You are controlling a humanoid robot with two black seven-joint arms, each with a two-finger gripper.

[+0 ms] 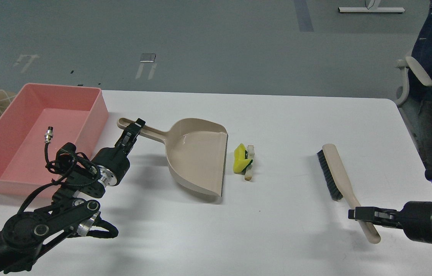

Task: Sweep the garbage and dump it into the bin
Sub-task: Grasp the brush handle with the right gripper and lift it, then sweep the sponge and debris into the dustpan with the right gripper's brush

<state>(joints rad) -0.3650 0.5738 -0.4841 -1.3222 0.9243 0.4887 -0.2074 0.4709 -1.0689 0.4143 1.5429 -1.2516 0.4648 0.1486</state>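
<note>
Matte black jointed arms, silver wrist rings, looped black cables, small silver plug on left arm (59, 180)

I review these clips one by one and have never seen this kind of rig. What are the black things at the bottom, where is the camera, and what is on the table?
This single picture comes from the robot's own head, looking forward and down at a white table. The black shapes are its two arms. The left gripper is at the handle of a beige dustpan, apparently closed on it. The right gripper is closed on the handle of a brush, whose dark bristles face the dustpan. Between pan and brush lies the garbage: a yellow scrap and a thin pale piece, right by the pan's open edge. The pink bin at far left looks empty.
</note>
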